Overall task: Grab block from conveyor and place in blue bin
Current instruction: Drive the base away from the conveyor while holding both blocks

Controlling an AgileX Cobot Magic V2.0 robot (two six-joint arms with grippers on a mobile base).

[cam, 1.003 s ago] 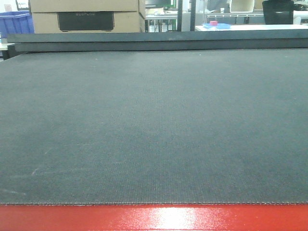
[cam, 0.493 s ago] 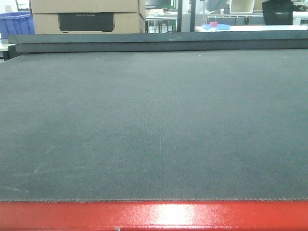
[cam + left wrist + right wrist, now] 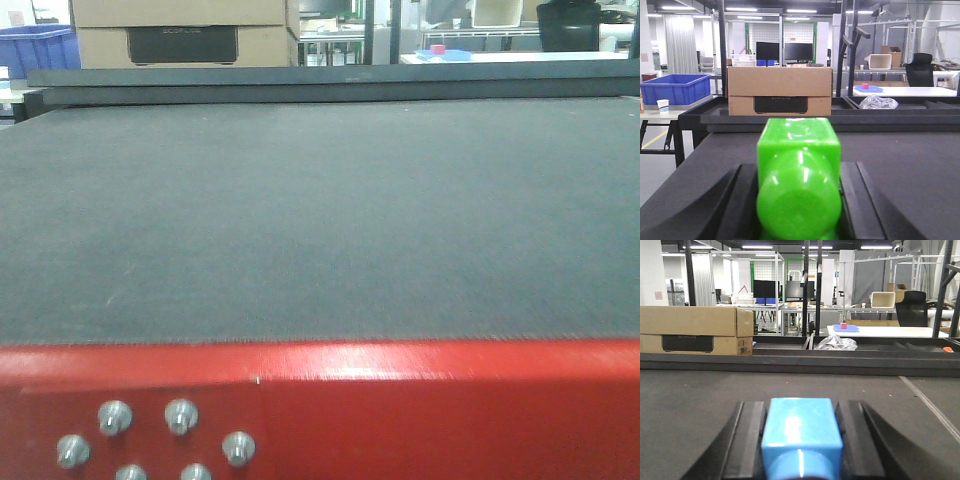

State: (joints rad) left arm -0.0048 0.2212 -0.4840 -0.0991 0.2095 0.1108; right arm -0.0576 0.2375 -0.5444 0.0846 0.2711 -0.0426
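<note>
Conveyor frame (image 3: 450, 400) more in view, bolts (image 3: 180, 415) showing | left gripper (image 3: 798, 170) grasps green block (image 3: 799, 145) | right gripper (image 3: 801, 406) grasps blue block (image 3: 801, 435) | box label (image 3: 779, 104) unreadable

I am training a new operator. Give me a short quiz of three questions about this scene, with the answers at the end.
1. True or false: in the front view, a block lies on the conveyor belt.
2. Which colour is the object between the fingers of the left gripper? A red, B green, C yellow.
3. Fill in: in the left wrist view, the blue bin stands to the ____ of the cardboard box.
Key: 1 false; 2 B; 3 left.
</note>
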